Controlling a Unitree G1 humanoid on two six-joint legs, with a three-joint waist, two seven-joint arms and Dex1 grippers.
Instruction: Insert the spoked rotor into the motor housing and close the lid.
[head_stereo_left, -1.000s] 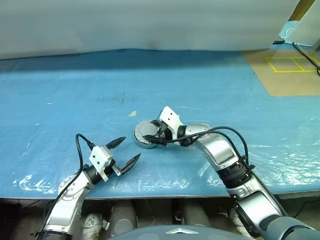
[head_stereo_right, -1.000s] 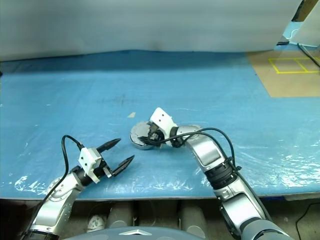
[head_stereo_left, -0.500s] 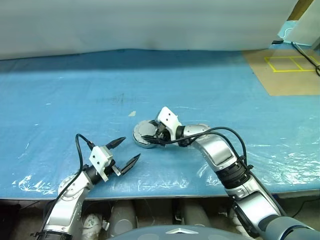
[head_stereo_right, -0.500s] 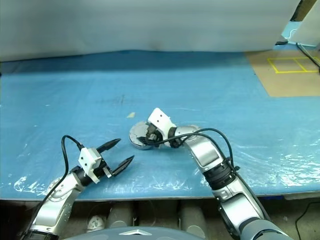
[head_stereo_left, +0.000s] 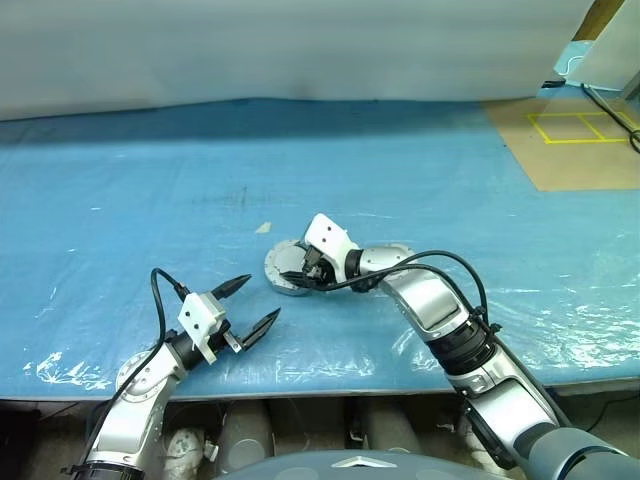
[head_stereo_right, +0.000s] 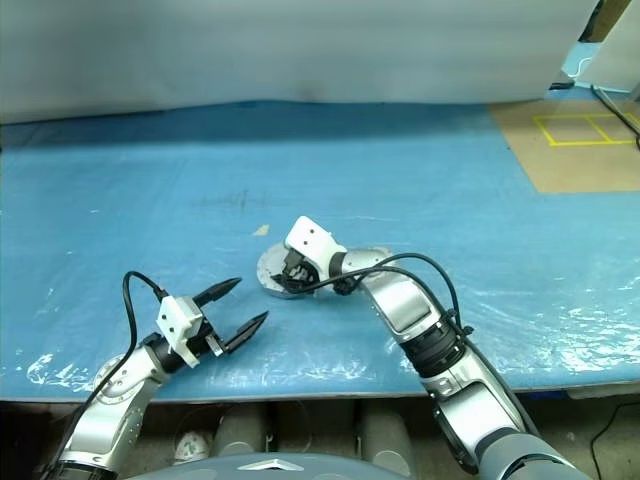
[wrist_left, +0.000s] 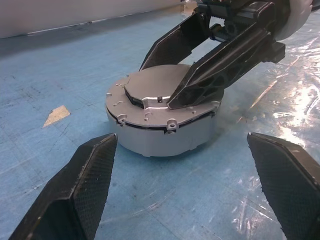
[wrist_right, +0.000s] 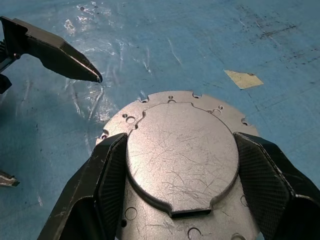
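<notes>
The motor housing (wrist_left: 160, 135), a round silver-grey puck, sits on the blue sheet near the middle of the table. The lid (wrist_right: 182, 150) lies flat on top of it, toothed edge all round. My right gripper (head_stereo_left: 305, 268) reaches down over it from the right, its two black fingers (wrist_right: 107, 175) against opposite sides of the lid's raised centre plate. The spoked rotor is hidden. My left gripper (head_stereo_left: 262, 296) stands open a short way in front of the housing, pointing at it, with nothing between its fingers.
A small tan scrap (head_stereo_left: 265, 227) lies just behind the housing. The blue plastic sheet (head_stereo_left: 150, 200) covers the table up to the front edge (head_stereo_left: 300, 372). Brown floor with yellow tape (head_stereo_left: 580, 130) lies at the back right.
My right gripper has turned a little and shifted slightly left over the lid, and the housing has slid slightly left with it. The left arm has not moved.
</notes>
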